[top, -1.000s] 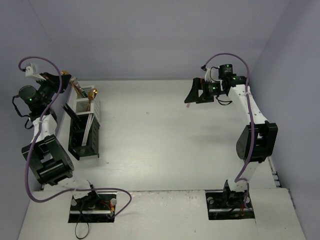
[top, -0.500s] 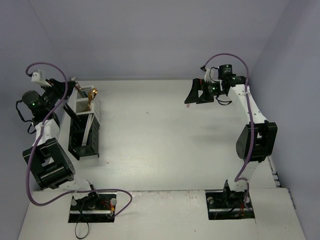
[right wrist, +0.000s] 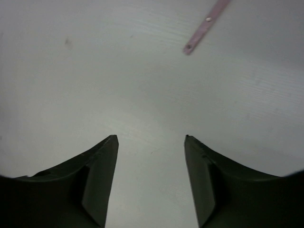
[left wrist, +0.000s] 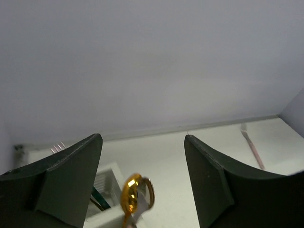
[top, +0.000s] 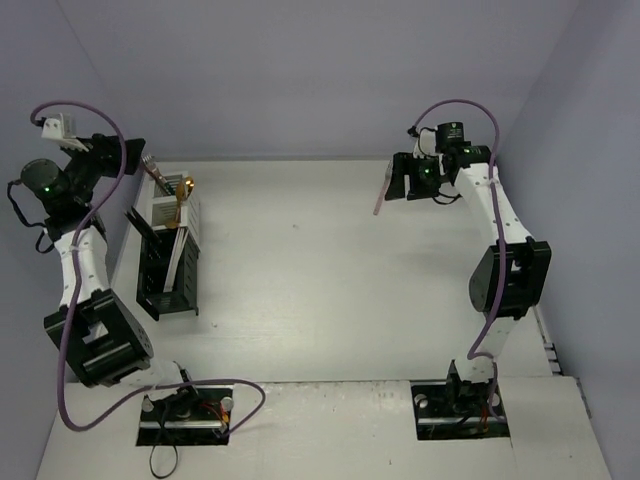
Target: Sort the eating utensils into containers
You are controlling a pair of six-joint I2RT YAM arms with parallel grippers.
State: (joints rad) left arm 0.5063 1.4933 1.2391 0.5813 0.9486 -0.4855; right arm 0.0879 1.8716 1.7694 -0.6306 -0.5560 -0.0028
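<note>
Pink and thin, the fork [top: 381, 193] lies flat on the table [top: 320, 300] in the upper right of the overhead view, well apart from the white caddy [top: 165, 212] and the black caddy [top: 165, 285] at the upper left. The right gripper [right wrist: 150, 137] hangs near it with its fingers spread and nothing between them; in its own view only the handle end shows, at the upper right, beyond the fingertips. The left gripper [left wrist: 142, 136] is also spread wide and empty above the white caddy, with a gold spoon [left wrist: 134, 194] standing at the bottom centre of its view. The fork looks light, stiff and smooth, so it will likely slide or pivot if nudged; since it lies so low, the fingertips probably need to reach the table surface. The best hold is likely across the narrow handle near mid-length, away from the tines, so it hangs balanced.
</note>
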